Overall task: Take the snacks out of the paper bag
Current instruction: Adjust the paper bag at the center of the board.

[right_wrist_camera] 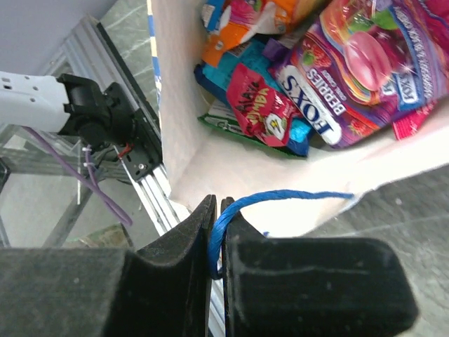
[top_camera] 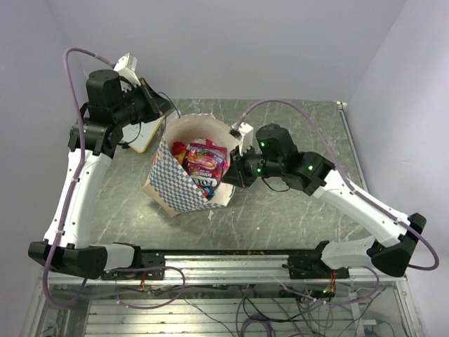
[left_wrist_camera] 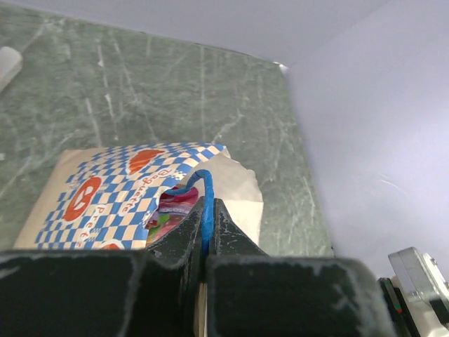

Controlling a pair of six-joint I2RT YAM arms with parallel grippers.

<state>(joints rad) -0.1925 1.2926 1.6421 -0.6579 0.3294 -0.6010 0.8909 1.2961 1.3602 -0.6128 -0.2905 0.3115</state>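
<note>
A green marbled surface (top_camera: 280,210) carries a tan kraft paper bag with a blue-and-white checkered band (top_camera: 175,184), its mouth open upward. At the bag's far left rim the left end effector (left_wrist_camera: 208,208) is clamped on one thin blue cord handle (left_wrist_camera: 204,184). At its right rim the right end effector (right_wrist_camera: 216,210) pinches the other cord handle (right_wrist_camera: 280,196). Inside the bag lie glossy plastic snack packets (right_wrist_camera: 266,98), with a large red-pink one (top_camera: 205,163) on top. They are probably light, crinkly and slippery, and best pinched at a sealed edge.

left arm (top_camera: 77,189) and right arm (top_camera: 358,200): white links, black joints, purple cables (top_camera: 67,67); green lights (top_camera: 261,145) on the right; scuffed black fingers (left_wrist_camera: 175,246).
</note>
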